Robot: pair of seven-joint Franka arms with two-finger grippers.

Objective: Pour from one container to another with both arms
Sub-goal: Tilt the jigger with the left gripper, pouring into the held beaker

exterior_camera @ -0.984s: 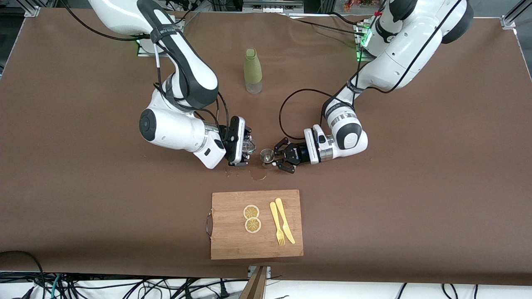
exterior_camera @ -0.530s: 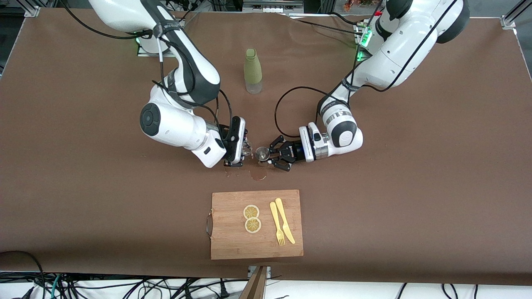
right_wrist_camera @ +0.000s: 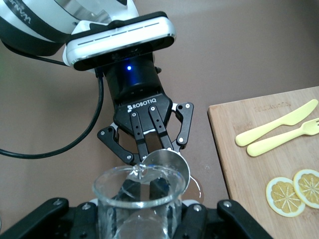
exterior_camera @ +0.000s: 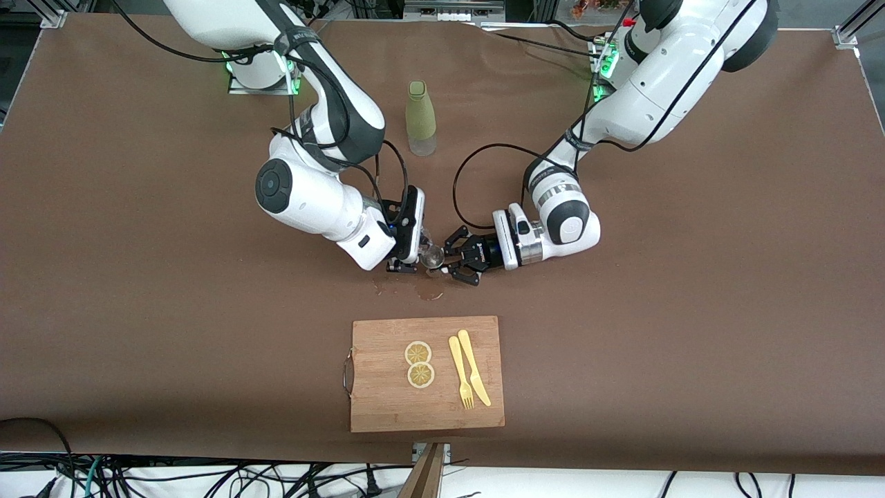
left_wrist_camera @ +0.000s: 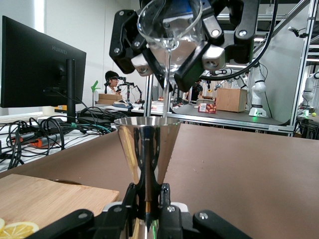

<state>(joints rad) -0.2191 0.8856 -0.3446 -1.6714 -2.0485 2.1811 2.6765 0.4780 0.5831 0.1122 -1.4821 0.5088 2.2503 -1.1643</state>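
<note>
Pouring: right gripper [exterior_camera: 413, 259], jaws clamped on glass beaker [right_wrist_camera: 137, 199], tips thin stream into steel jigger [left_wrist_camera: 148, 149] gripped by left gripper [exterior_camera: 453, 265].

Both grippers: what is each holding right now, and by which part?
The left gripper grips the steel jigger at its narrow waist, upright. The right gripper clamps the clear glass beaker around its body, tipped over the jigger.
</note>
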